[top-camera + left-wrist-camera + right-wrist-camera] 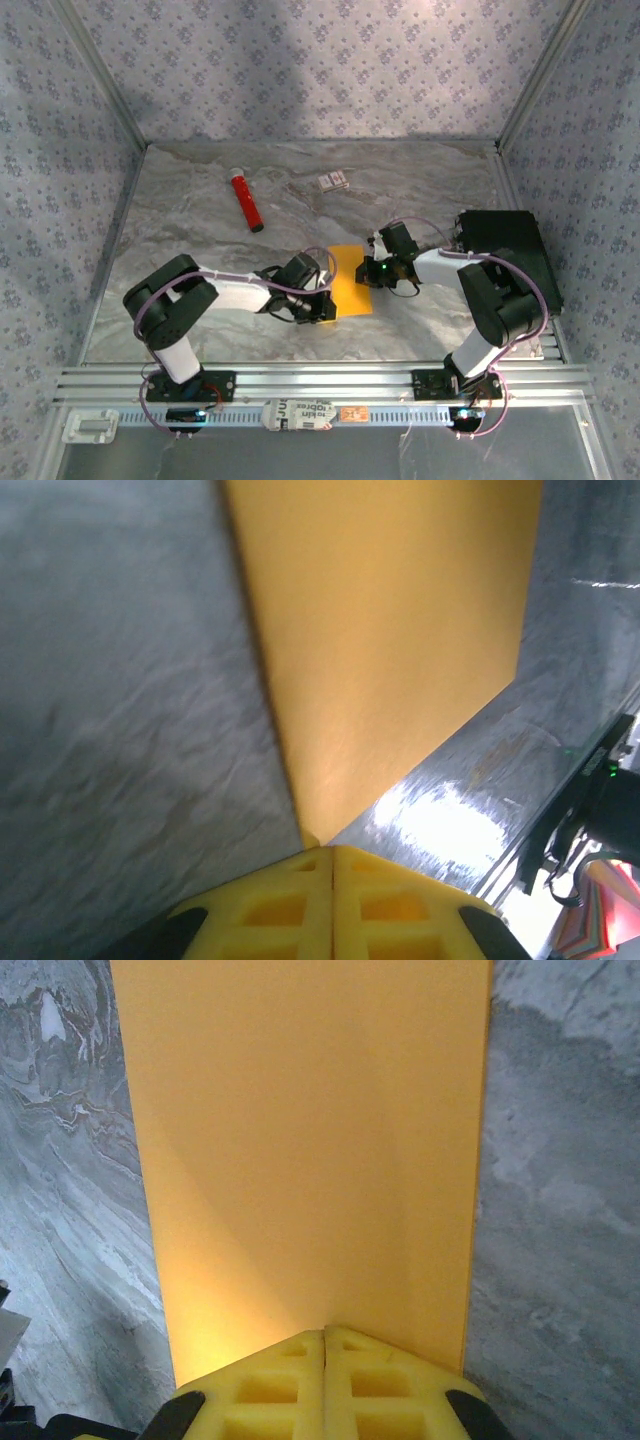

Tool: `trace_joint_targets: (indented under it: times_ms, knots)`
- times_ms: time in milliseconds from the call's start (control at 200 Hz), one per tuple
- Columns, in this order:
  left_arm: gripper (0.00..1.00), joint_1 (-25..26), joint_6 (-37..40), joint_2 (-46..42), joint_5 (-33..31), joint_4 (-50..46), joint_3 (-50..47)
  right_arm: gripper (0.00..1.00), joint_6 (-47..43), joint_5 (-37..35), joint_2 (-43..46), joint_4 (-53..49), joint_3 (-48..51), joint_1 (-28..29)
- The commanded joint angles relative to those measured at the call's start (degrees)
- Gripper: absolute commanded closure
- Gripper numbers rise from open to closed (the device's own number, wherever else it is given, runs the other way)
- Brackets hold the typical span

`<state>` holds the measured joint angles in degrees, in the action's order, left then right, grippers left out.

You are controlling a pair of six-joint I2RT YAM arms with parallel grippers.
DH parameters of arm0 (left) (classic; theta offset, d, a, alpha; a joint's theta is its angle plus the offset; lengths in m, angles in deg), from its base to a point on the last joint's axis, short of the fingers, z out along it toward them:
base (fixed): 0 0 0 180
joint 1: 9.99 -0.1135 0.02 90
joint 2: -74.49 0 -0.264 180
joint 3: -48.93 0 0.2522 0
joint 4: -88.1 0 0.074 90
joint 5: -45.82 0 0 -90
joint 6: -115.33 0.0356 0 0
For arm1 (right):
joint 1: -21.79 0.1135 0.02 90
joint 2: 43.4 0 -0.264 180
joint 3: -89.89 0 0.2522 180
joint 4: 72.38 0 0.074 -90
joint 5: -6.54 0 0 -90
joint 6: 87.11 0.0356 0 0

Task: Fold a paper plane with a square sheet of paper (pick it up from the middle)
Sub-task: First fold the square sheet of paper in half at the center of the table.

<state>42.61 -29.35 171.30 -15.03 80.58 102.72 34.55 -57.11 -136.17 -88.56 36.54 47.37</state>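
– At the left hand (332, 848), what are the fingers doing?

– Both yellow fingers (300, 875) are pressed together, clenched on a corner of the square sheet of paper (390, 650). The orange-yellow sheet narrows to a point right at their tips and widens from there over the grey marbled tabletop (120, 730).

– And the right hand (325, 1332)?

– Clenched as well, pressing down on the same sheet. Its wrist view has the yellow pads (370, 1360) meeting along a thin seam, with the paper running on beneath the tips. The paper stretches away from them, taller than wide, with a faint darker band down its right side.

– Where does the sheet sit overall?

– From above, it is near the middle of the tabletop, directly between the two hands. The left hand meets it at the near left corner, and the right hand meets it on the right edge, a little farther back. Whether it lies flat or is raised off the surface, I cannot tell.

– Anything around it?

– A red tube (247, 202) lies well apart from it, toward the far left. A small white card (333, 181) rests near the far edge. A black box (505, 250) sits at the right side of the tabletop, just beside the right arm (490, 300).
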Motion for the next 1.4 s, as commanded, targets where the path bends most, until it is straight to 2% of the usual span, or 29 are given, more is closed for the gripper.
trace_joint_targets:
  times_ms: [0, 240, 545, 715, 894, 1064, 1254, 1394]
  knots:
    - [0.93, 0.32, 0.92, -3.69, -1.8, -5.46, 0.89, 1.0, -0.09, -3.71, -0.48, -6.67, 2.11, -0.54]
    - [0.92, -4.47, -2.59, -3.77, 1.27, 3.18, 2.11, 1.0, -0.02, -3.68, -0.46, -6.6, 2.01, -0.56]
    - [0.91, -6.7, -2.54, 4.95, 3.95, 5.88, 8.75, 1.0, 0.3, -4.02, -0.8, -5.93, 2.53, -0.54]
    - [0.91, -6.7, -1.22, 7.45, 3.51, 2.89, 8.96, 1.0, 0.42, -3.89, -0.93, -5.72, 2.83, -0.54]
    - [0.92, -6.52, 0.2, 8.98, 3.15, 2.63, 3.9, 1.0, 0.33, -4.02, -0.99, -5.72, 2.77, -0.54]
    - [0.93, -6.39, 1.89, 7.15, 1.31, 0.09, 2.06, 1.0, 0.29, -4.09, -0.92, -5.95, 2.74, -0.61]
    - [0.92, -6.78, 2.12, 3.79, -0.15, -4.44, 7.86, 1.0, 0.24, -4.03, -0.84, -6.19, 2.46, -0.56]
    - [0.92, -8.03, 2.56, 4.54, -0.58, -6.28, 12.53, 1.0, 0.11, -4.19, -0.59, -6.7, 2.29, -0.64]
